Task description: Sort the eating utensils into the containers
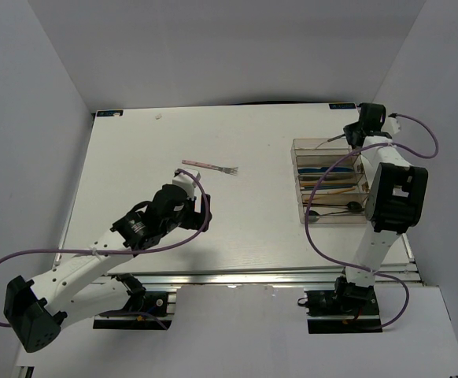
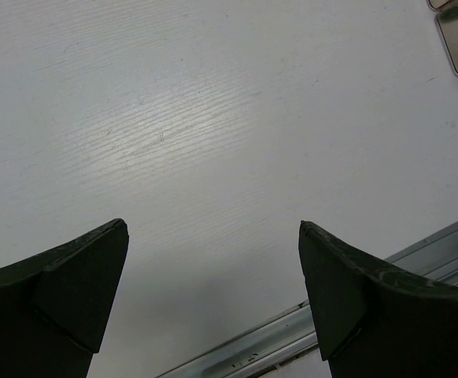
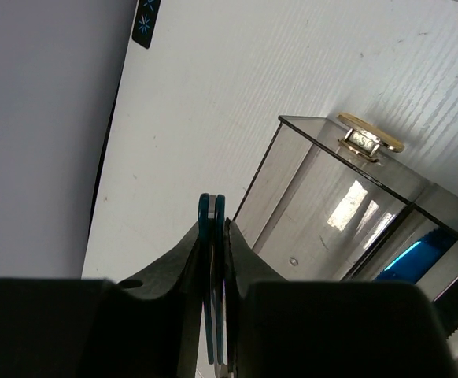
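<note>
Right gripper [image 3: 213, 260] pinching a slim teal-handled utensil [image 3: 212, 209] at the tray's far end.
I clamp my fingers flat on its thin handle so it stays steady beside the clear, brownish plastic divided tray [image 3: 308, 197]. I judge it is lined up for one long compartment. My left gripper [image 2: 213, 236] stands spread wide over the bare white table [image 2: 213, 118], near the loose pink-handled, silver-tined fork [image 1: 211, 167], probably its next pick.

Probably a robotics lab: white table [image 1: 245, 228], plain grey screens [image 1: 213, 47], aluminium mounting rail [image 1: 253, 277].
</note>
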`<state>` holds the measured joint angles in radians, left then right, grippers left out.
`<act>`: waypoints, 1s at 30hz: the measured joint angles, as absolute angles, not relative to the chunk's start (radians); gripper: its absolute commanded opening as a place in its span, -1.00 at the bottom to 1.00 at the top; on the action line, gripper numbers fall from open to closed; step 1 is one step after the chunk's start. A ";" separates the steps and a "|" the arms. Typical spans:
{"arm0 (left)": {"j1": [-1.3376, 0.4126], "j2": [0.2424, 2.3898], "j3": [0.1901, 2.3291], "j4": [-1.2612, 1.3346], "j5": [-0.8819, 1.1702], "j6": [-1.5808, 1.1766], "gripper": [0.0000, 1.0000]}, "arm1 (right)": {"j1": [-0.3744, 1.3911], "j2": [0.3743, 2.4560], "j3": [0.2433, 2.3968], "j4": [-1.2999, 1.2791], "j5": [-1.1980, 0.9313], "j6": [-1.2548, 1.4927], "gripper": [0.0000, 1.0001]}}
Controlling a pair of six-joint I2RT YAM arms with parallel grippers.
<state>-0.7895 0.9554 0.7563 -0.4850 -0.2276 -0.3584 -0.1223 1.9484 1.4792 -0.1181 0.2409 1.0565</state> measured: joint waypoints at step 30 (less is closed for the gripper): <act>-0.624 1.534 1.352 -0.651 -0.562 -0.735 0.96 | -0.105 1.547 1.558 -0.382 0.195 0.685 0.79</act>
